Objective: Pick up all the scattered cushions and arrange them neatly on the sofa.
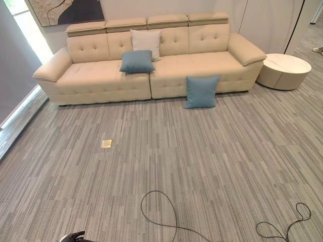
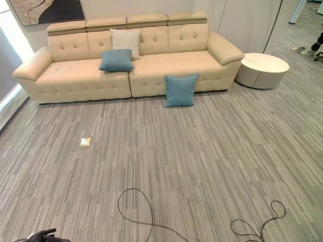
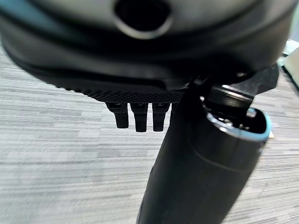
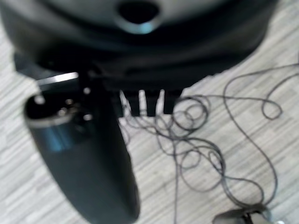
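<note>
my left hand (image 1: 75, 237) is cut off by the bottom edge of the head views, so only a dark scrap of it shows there; in my left wrist view just the fingertips (image 3: 135, 122) peek past the dark bulk, the rest of the fingers hidden; in my right wrist view my right hand (image 4: 88, 168) is blurred, its fingertips (image 4: 145, 108) barely showing; the white square cushion (image 1: 146, 43) is partly covered by the blue cushion on the seat (image 1: 137, 61); the dark-and-pale framed picture (image 1: 65, 11) on the wall is cropped by the top edge; the small brass-coloured square on the carpet (image 1: 106, 143) is too small to tell what it is.
</note>
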You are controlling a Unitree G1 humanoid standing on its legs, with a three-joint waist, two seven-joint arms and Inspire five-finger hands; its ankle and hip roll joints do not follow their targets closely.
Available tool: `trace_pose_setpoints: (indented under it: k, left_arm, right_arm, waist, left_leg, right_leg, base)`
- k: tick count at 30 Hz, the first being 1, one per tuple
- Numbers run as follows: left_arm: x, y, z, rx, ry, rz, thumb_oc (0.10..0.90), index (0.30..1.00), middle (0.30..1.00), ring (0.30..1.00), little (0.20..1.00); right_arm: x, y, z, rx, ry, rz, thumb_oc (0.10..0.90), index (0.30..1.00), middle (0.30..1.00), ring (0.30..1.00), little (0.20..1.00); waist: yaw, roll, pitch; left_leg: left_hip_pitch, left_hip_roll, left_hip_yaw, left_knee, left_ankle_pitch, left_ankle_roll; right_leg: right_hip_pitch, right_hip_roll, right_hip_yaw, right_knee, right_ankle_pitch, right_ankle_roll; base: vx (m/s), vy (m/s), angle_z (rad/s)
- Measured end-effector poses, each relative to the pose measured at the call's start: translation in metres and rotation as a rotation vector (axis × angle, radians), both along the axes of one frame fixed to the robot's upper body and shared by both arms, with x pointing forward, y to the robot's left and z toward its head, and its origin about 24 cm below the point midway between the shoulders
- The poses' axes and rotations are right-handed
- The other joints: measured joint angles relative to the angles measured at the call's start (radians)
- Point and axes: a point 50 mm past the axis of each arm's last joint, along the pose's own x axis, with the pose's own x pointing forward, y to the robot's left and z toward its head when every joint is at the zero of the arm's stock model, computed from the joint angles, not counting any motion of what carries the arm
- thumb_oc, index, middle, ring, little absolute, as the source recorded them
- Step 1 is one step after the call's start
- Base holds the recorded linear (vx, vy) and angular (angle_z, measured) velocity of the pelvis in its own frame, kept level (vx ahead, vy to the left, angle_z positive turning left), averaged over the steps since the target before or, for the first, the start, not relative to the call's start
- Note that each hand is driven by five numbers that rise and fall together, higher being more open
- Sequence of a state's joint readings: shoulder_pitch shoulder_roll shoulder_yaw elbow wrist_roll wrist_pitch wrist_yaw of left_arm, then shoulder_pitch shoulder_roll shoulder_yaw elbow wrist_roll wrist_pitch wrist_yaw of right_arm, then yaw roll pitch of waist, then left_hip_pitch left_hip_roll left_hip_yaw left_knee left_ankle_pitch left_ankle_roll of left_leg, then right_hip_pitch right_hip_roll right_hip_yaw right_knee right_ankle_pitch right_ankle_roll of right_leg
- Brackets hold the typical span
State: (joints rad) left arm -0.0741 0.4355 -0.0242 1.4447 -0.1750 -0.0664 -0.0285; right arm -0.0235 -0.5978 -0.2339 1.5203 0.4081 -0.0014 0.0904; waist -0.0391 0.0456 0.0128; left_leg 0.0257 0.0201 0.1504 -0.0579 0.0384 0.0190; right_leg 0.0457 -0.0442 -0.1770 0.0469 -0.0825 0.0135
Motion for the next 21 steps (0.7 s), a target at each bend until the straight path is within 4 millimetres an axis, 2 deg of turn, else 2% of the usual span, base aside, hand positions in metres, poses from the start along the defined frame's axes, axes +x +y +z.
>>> trace_pose_setpoints:
  k: [4, 8, 11, 13, 14, 16, 17, 18, 19, 20, 21]
  left_arm:
    - [-0.015, -0.024, -0.013, -0.066, 0.046, 0.006, 0.800, 0.900, 0.900, 0.900, 0.900]
    - [-0.012, -0.044, -0.021, -0.119, 0.035, 0.011, 0.800, 0.900, 0.900, 0.900, 0.900]
    - [-0.008, -0.056, -0.024, -0.152, 0.018, 0.017, 0.800, 0.900, 0.900, 0.900, 0.900]
    - [-0.006, -0.056, -0.024, -0.158, 0.002, 0.039, 0.800, 0.900, 0.900, 0.900, 0.900]
    - [-0.003, -0.056, -0.023, -0.156, -0.008, 0.041, 0.800, 0.900, 0.900, 0.900, 0.900]
    - [0.016, -0.056, -0.019, -0.156, -0.072, 0.038, 0.800, 0.900, 0.900, 0.900, 0.900]
    - [0.027, -0.059, -0.017, -0.164, -0.101, 0.033, 0.800, 0.900, 0.900, 0.900, 0.900]
    - [0.027, -0.061, -0.018, -0.174, -0.097, 0.033, 0.800, 0.900, 0.900, 0.900, 0.900]
    - [0.022, -0.065, -0.020, -0.172, -0.079, 0.016, 0.800, 0.900, 0.900, 0.900, 0.900]
    - [0.030, -0.070, -0.020, -0.175, -0.103, 0.000, 0.800, 0.900, 0.900, 0.900, 0.900]
    - [0.026, -0.071, -0.021, -0.171, -0.099, -0.004, 0.800, 0.900, 0.900, 0.900, 0.900]
  right_arm:
    - [0.000, 0.022, -0.014, 0.054, 0.015, 0.015, 0.800, 0.900, 0.900, 0.900, 0.900]
    - [0.010, 0.040, -0.024, 0.082, 0.007, 0.066, 0.800, 0.900, 0.900, 0.900, 0.900]
    - [0.019, 0.047, -0.027, 0.090, -0.003, 0.117, 0.800, 0.900, 0.900, 0.900, 0.900]
    - [0.028, 0.051, -0.028, 0.098, -0.028, 0.133, 0.800, 0.900, 0.900, 0.900, 0.900]
    - [0.033, 0.054, -0.029, 0.099, -0.047, 0.136, 0.800, 0.900, 0.900, 0.900, 0.900]
    - [0.049, 0.065, -0.032, 0.113, -0.103, 0.122, 0.800, 0.900, 0.900, 0.900, 0.900]
    - [0.051, 0.069, -0.033, 0.122, -0.099, 0.123, 0.800, 0.900, 0.900, 0.900, 0.900]
    - [0.051, 0.072, -0.034, 0.128, -0.094, 0.128, 0.800, 0.900, 0.900, 0.900, 0.900]
    - [0.054, 0.076, -0.035, 0.120, -0.100, 0.136, 0.800, 0.900, 0.900, 0.900, 0.900]
    - [0.054, 0.074, -0.035, 0.114, -0.094, 0.127, 0.800, 0.900, 0.900, 0.900, 0.900]
    - [0.061, 0.075, -0.034, 0.102, -0.107, 0.145, 0.800, 0.900, 0.900, 0.900, 0.900]
  waist:
    - [-0.002, -0.005, 0.011]
    - [-0.003, -0.004, 0.037]
    - [-0.006, 0.008, 0.057]
    - [-0.003, 0.005, 0.075]
    - [-0.002, -0.004, 0.091]
    - [0.000, -0.046, 0.145]
    - [0.004, -0.057, 0.173]
    - [0.008, -0.059, 0.176]
    - [0.013, -0.062, 0.180]
    - [0.029, -0.047, 0.198]
    - [0.047, -0.034, 0.197]
  left_leg:
    - [0.002, 0.008, 0.000, 0.000, -0.007, -0.011]
    - [-0.020, 0.019, -0.012, 0.001, -0.003, -0.020]
    - [-0.037, 0.030, -0.009, 0.007, 0.002, -0.029]
    - [-0.058, 0.036, -0.006, 0.035, 0.000, -0.040]
    - [-0.090, 0.035, -0.006, 0.095, -0.001, -0.053]
    - [-0.221, 0.036, -0.011, 0.331, 0.003, -0.072]
    - [-0.262, 0.050, -0.006, 0.421, -0.005, -0.081]
    - [-0.273, 0.068, -0.004, 0.449, -0.009, -0.079]
    - [-0.318, 0.092, 0.006, 0.459, -0.020, -0.103]
    - [-0.336, 0.116, 0.010, 0.382, -0.016, -0.112]
    - [-0.348, 0.121, 0.007, 0.305, 0.000, -0.131]
  right_leg:
    - [0.009, 0.010, 0.002, -0.020, 0.010, -0.010]
    - [-0.014, 0.022, 0.004, -0.013, 0.009, -0.011]
    - [-0.038, 0.032, 0.013, 0.009, 0.008, -0.019]
    - [-0.058, 0.032, 0.027, 0.028, 0.007, -0.049]
    - [-0.079, 0.032, 0.051, 0.053, -0.013, -0.060]
    - [-0.088, 0.013, 0.049, 0.072, -0.030, -0.111]
    - [-0.074, 0.010, 0.041, 0.062, 0.009, -0.103]
    - [-0.062, 0.014, 0.042, 0.047, 0.024, -0.097]
    - [-0.032, 0.033, 0.047, 0.000, -0.007, -0.160]
    - [-0.018, 0.045, 0.053, -0.020, 0.023, -0.150]
    - [-0.017, 0.050, 0.059, -0.042, 0.013, -0.155]
  base:
    - [0.01, -0.087, -0.03]
    - [-0.01, -0.111, 0.04]
    - [0.00, -0.169, -0.06]
    - [-0.02, -0.199, -0.11]
    - [0.06, -0.298, -0.12]
    - [0.17, -0.163, 0.08]
    - [0.21, -0.003, 0.06]
    - [0.37, 0.042, 0.07]
    - [0.34, 0.114, 0.10]
    - [0.49, 0.161, 0.06]
    - [0.74, 0.230, -0.24]
